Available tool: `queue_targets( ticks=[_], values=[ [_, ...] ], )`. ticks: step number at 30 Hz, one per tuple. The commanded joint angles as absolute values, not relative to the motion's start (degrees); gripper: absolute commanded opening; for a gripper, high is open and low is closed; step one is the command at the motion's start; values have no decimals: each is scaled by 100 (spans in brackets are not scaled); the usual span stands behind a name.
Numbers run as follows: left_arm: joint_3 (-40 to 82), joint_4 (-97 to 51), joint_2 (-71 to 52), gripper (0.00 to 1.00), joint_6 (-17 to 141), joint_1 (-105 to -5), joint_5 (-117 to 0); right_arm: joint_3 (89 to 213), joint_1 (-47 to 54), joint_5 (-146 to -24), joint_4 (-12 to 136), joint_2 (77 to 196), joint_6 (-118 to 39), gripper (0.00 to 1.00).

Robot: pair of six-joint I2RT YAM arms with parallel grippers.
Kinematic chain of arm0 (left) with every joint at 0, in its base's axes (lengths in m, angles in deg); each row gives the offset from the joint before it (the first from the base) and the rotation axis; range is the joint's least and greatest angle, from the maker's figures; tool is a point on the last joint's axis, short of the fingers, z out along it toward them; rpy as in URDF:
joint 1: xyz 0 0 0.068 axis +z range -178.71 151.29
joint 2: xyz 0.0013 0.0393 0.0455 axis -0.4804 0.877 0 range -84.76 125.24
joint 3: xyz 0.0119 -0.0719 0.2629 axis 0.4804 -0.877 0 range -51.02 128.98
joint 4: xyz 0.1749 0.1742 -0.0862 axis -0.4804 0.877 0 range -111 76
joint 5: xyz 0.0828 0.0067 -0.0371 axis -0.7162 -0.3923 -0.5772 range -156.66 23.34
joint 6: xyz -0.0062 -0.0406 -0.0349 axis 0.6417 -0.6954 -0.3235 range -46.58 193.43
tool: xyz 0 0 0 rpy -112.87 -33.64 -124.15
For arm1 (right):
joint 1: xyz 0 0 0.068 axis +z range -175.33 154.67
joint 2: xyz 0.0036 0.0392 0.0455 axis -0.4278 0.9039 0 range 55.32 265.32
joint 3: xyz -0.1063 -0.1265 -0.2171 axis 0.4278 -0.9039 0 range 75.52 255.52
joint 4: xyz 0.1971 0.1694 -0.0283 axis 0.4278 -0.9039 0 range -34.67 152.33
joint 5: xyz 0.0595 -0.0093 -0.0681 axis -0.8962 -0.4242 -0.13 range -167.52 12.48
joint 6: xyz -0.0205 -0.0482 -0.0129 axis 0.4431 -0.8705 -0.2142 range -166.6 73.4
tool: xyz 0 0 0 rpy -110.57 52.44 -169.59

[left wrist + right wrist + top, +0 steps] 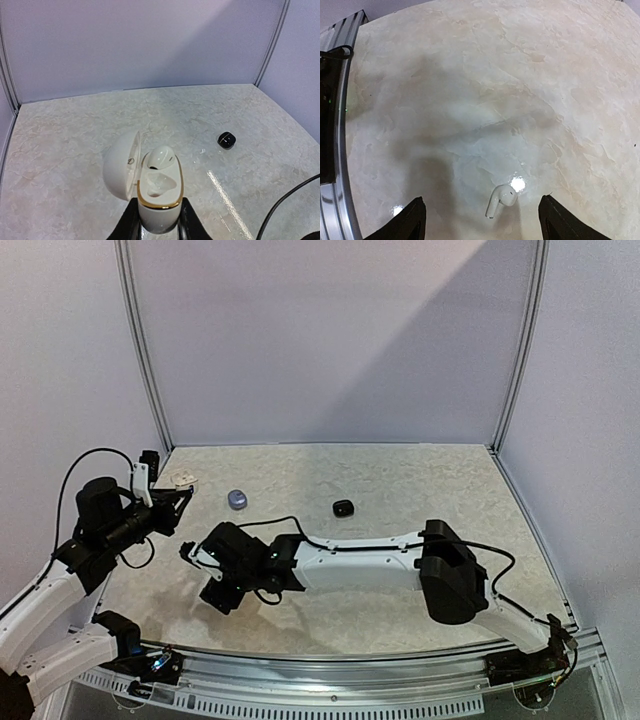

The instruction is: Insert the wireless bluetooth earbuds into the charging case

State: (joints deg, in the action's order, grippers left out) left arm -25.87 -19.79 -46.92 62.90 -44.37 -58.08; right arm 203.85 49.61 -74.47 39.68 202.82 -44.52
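Observation:
A white charging case (158, 200) with a gold rim is held upright by my left gripper (159, 221), whose black fingers (131, 222) are shut on its lower body. The lid stands open to the left. One white earbud (161, 156) sits in the far slot, and the near slot is empty. In the top view this gripper (172, 492) and the case (184, 479) are at the table's far left. My right gripper (482, 202) hangs open over a second white earbud (501, 199) lying loose on the table, between the fingers and touching neither. The top view shows the right gripper (198, 558) at the near left.
A closed lavender case (237, 499) and a closed black case (343, 507) lie mid-table; the black case (226, 140) also shows in the left wrist view. A metal rail (340, 100) edges the table on the left of the right wrist view. A black cable (285, 200) crosses the left wrist view's lower right.

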Motion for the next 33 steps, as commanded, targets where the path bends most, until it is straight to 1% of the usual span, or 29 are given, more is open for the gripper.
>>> queue_targets(
  ticks=[1, 3, 6, 11, 14, 17, 19, 27, 30, 33],
  values=[
    [-2633, -2004, -4725, 0, 6362, -4373, -5707, 20666, 4922, -7331, 4390, 20600, -4574, 79],
    [-2643, -2004, -4723, 0, 6367, -4372, -5680, 20682, 4921, -7381, 4496, 20728, -4594, 78],
    [-2653, -2005, -4723, 0, 6374, -4366, -5666, 20712, 4929, -7379, 4494, 20939, -4599, 75],
    [-2651, -2129, -4697, 0, 6384, -4371, -5638, 20670, 4928, -7216, 4446, 21127, -4599, 62],
    [-2654, -2231, -4681, 0, 6374, -4373, -5614, 20639, 4928, -7079, 4457, 21178, -4599, 59],
    [-2652, -2230, -4670, 0, 6377, -4367, -5612, 20639, 4925, -7008, 4412, 21196, -4599, 53],
    [-2656, -2239, -4662, 0, 6383, -4367, -5609, 20626, 4928, -6956, 4384, 21187, -4599, 45],
    [-2650, -2246, -4636, 0, 6402, -4370, -5584, 20351, 4929, -6989, 4324, 20995, -4871, 23],
    [-2650, -2246, -4619, 0, 6401, -4359, -5576, 20169, 4928, -6965, 4311, 20840, -4887, 17],
    [-2642, -2250, -4607, 0, 6401, -4359, -5558, 19877, 4928, -6924, 4254, 20633, -4881, 15]
  ],
)
